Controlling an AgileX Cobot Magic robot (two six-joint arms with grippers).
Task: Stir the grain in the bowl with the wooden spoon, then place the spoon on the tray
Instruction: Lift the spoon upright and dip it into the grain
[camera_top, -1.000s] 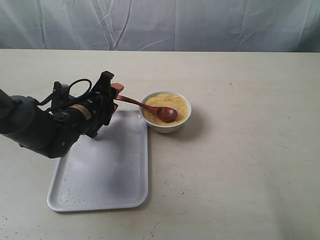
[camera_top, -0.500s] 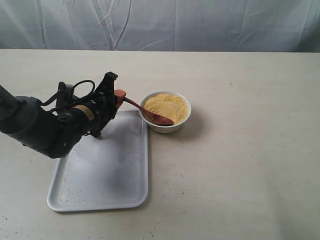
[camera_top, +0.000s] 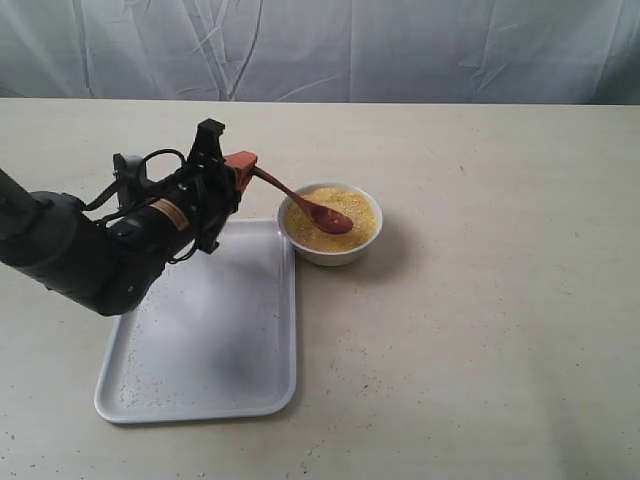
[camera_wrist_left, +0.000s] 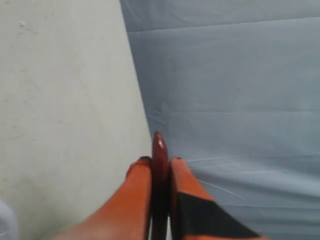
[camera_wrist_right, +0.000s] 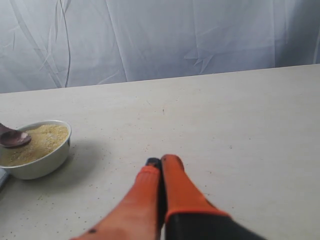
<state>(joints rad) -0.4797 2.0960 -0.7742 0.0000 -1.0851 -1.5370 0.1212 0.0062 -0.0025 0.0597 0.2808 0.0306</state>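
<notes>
Holding wooden spoon (camera_top: 329, 217) over grain (camera_top: 357, 204), left hand (camera_top: 239, 164)

**Black Arm, Orange Fingers**

The left arm (camera_top: 75, 262) is a thick matte-black tube. Thin black cables (camera_top: 160, 156) loop at its 2 o'clock end, beside a small tan label (camera_top: 168, 214). The left tool (camera_top: 240, 162) and right tool (camera_wrist_right: 161, 161) have tapered orange fingers (camera_wrist_right: 177, 192) with black patches.

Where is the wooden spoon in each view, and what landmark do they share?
Exterior: wooden spoon slants from the left gripper into the bowl.
Left wrist: handle tip clamped between the orange fingers.
Right wrist: its head over the grain.
Shared: the grey curtain.
</notes>
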